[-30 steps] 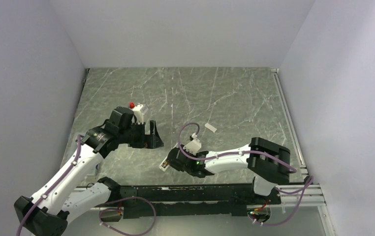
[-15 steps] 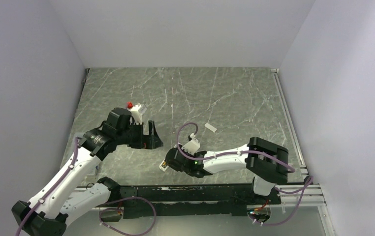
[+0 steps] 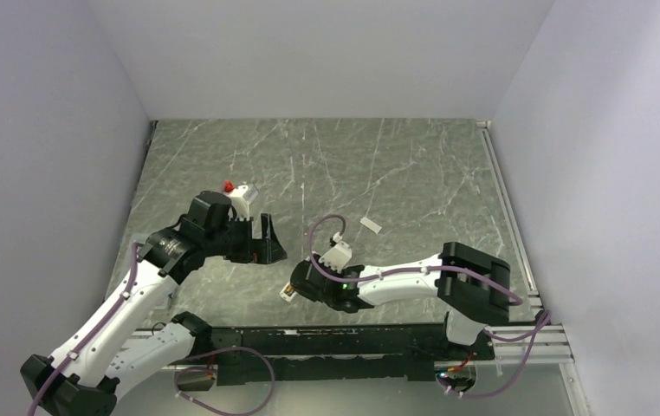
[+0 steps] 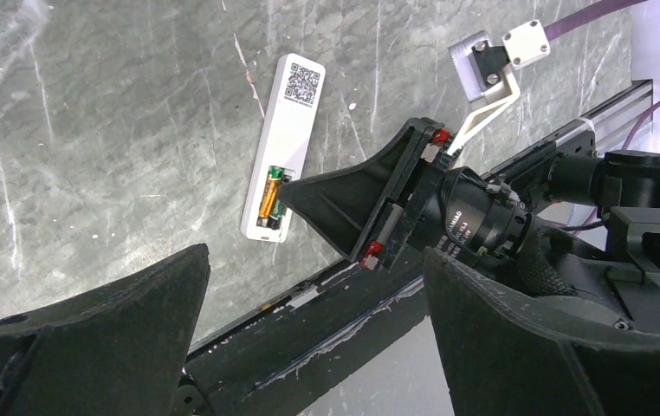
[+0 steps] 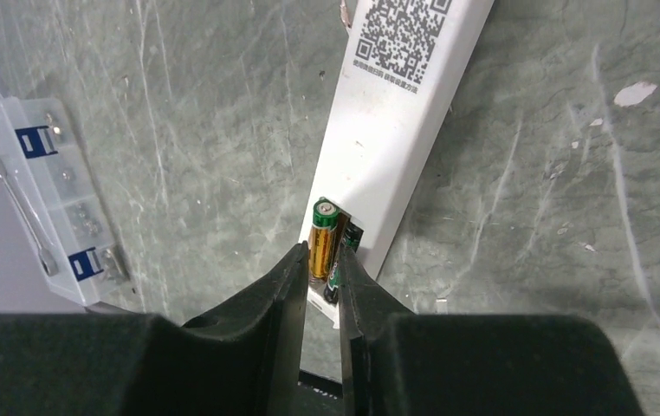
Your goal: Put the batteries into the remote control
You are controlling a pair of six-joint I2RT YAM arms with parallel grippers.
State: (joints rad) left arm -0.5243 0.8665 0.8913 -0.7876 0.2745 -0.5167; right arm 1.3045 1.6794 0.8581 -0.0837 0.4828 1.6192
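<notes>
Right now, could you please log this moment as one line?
remote: QR side up | batteries: both lying in remote | right fingers: narrow gap, tips at batteries, grip unclear | left fingers: open, empty

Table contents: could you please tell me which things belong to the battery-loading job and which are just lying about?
Job in hand:
- remote control, QR-code side up
- orange-gold battery and greenish battery, at its open compartment
- right gripper, fingertips at the batteries

Lying about:
- small flat white piece, apart from the remote
- clear plastic case, off to one side
</notes>
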